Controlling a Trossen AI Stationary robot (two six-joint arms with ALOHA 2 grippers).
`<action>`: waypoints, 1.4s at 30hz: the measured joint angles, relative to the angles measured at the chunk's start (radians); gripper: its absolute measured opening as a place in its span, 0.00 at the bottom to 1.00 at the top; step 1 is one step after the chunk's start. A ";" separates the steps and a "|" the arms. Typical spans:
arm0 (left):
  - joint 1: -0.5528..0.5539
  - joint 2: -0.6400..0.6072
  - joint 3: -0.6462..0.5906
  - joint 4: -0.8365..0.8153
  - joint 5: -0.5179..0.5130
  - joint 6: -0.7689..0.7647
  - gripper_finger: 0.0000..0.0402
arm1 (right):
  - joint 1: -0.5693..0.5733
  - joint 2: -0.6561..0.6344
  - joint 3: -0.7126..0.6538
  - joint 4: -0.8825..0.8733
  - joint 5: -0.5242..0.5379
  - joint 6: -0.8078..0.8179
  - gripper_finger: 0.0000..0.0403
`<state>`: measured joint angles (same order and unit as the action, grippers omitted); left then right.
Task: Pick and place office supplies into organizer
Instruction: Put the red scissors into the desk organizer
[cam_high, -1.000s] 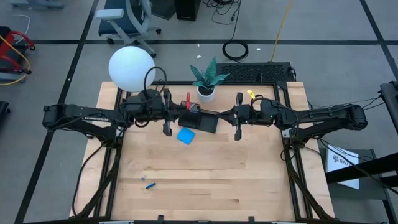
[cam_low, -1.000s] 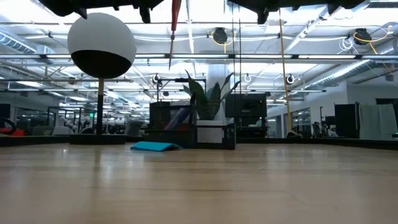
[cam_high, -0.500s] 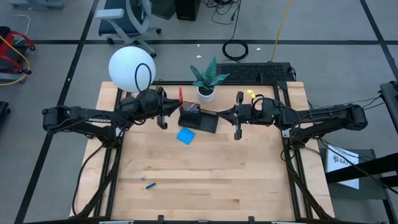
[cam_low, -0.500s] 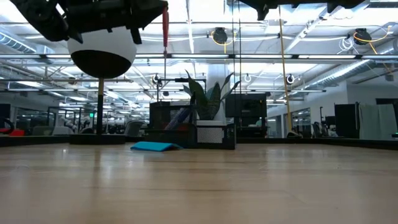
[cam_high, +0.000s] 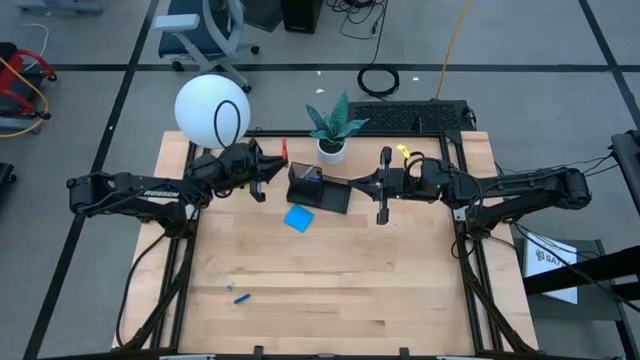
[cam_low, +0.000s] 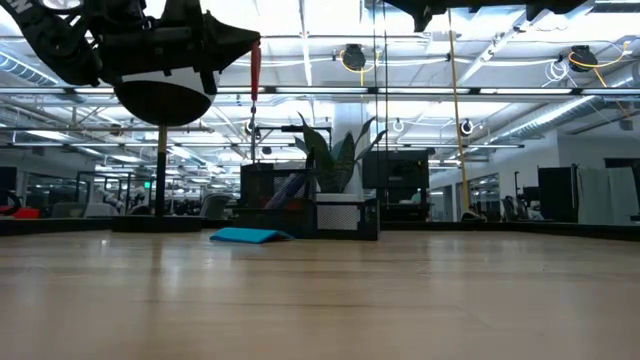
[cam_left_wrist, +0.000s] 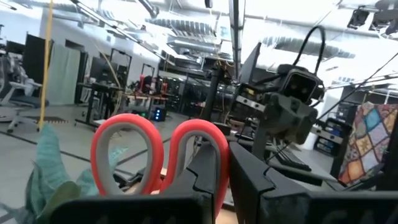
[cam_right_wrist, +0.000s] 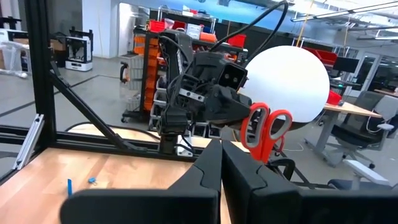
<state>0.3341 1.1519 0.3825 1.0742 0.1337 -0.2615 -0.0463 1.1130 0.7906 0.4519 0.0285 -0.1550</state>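
The left claw (cam_high: 268, 170) is clamping the scissors (cam_high: 284, 151) aloft left of the organizer (cam_high: 318, 189) at upper centre, the right claw (cam_high: 381, 187) is waiting closed and empty, and the note pad (cam_high: 298, 218) and a pen (cam_high: 241, 297) are lying unsorted on the desk (cam_high: 330, 290).

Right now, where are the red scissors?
The scissors are held up by the left gripper at the table's far side, just left of the organizer.
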 joint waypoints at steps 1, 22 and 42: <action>0.000 0.000 -0.003 0.001 0.000 0.000 0.06 | 0.000 0.000 0.000 0.000 0.000 -0.004 0.00; 0.032 0.163 -0.004 0.120 0.060 -0.063 0.06 | 0.000 0.000 0.000 0.000 0.001 -0.018 0.00; 0.115 0.469 -0.004 0.291 0.085 -0.138 0.06 | 0.000 0.000 0.000 0.000 -0.002 -0.018 0.00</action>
<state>0.4496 1.6208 0.3786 1.3648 0.2188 -0.3992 -0.0463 1.1133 0.7906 0.4518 0.0270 -0.1731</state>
